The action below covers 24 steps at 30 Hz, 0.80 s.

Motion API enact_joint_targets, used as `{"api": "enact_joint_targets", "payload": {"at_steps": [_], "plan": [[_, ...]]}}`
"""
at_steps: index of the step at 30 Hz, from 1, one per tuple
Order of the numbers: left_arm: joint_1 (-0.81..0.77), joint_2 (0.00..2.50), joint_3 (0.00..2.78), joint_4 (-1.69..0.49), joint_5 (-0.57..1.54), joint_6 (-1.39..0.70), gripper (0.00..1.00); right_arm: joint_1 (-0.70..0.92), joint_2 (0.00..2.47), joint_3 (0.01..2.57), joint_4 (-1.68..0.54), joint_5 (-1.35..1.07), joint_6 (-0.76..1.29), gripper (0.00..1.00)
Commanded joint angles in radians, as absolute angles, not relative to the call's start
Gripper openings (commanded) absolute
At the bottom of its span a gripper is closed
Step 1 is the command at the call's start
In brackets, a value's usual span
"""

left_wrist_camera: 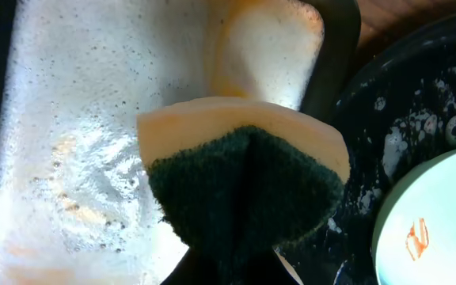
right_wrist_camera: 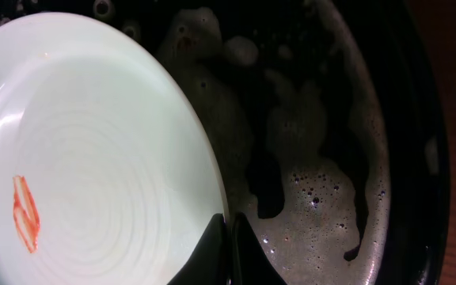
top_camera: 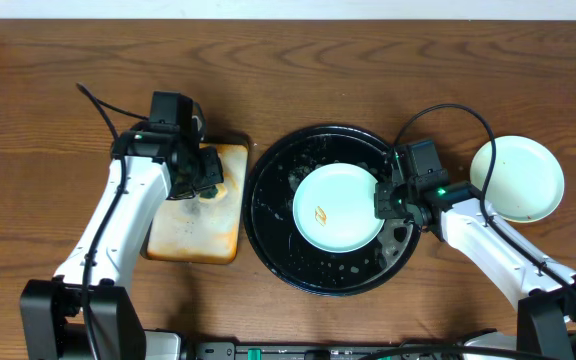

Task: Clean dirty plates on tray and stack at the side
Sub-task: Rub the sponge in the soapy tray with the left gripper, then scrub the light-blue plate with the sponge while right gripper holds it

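A pale mint-blue plate [top_camera: 336, 207] with a small orange smear lies in the round black tray [top_camera: 268, 215]. My right gripper [top_camera: 386, 200] is shut on this plate's right rim; in the right wrist view the fingers [right_wrist_camera: 228, 229] pinch the rim of the plate [right_wrist_camera: 93, 158] above the soapy tray floor [right_wrist_camera: 323, 158]. My left gripper [top_camera: 206, 172] is shut on a folded sponge [left_wrist_camera: 244, 170], yellow with a dark green scrub side, over the cream tray. A second plate [top_camera: 520, 178], pale and clean-looking, sits on the table at the far right. The third plate is not in view.
A rectangular cream tray [top_camera: 193, 235] stained orange and covered in foam [left_wrist_camera: 77, 134] lies left of the black tray. The black tray's rim [left_wrist_camera: 402, 47] shows at the right of the left wrist view. Wooden table [top_camera: 68, 60] all around.
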State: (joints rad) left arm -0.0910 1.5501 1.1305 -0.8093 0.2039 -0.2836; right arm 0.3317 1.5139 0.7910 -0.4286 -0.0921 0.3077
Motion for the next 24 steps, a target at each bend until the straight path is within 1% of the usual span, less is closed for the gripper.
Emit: {"api": "enact_joint_targets", "payload": {"at_steps": [1, 3, 5, 10, 15, 19, 24], "plan": [[-0.108, 1.543, 1.148, -0.801, 0.271, -0.314, 0.08, 0.328, 1.511, 0.805, -0.426, -0.080, 0.326, 0.01], [-0.145, 1.543, 1.148, -0.770, 0.370, -0.339, 0.08, 0.328, 1.511, 0.805, -0.423, -0.080, 0.326, 0.01], [-0.199, 1.543, 1.148, -0.733, 0.413, -0.387, 0.08, 0.328, 1.511, 0.805, -0.421, -0.080, 0.326, 0.01], [-0.364, 1.549, 1.148, -0.646, 0.415, -0.543, 0.08, 0.328, 1.511, 0.805, -0.420, -0.079, 0.326, 0.01], [-0.511, 1.608, 1.147, -0.572, 0.347, -0.635, 0.08, 0.328, 1.511, 0.805, -0.414, -0.079, 0.326, 0.01], [-0.587, 1.698, 1.147, -0.525, 0.351, -0.672, 0.08, 0.328, 1.511, 0.805, -0.414, -0.079, 0.325, 0.01], [-0.636, 1.803, 1.147, -0.423, 0.422, -0.717, 0.08, 0.328, 1.511, 0.805, -0.414, -0.079, 0.326, 0.01]]}}
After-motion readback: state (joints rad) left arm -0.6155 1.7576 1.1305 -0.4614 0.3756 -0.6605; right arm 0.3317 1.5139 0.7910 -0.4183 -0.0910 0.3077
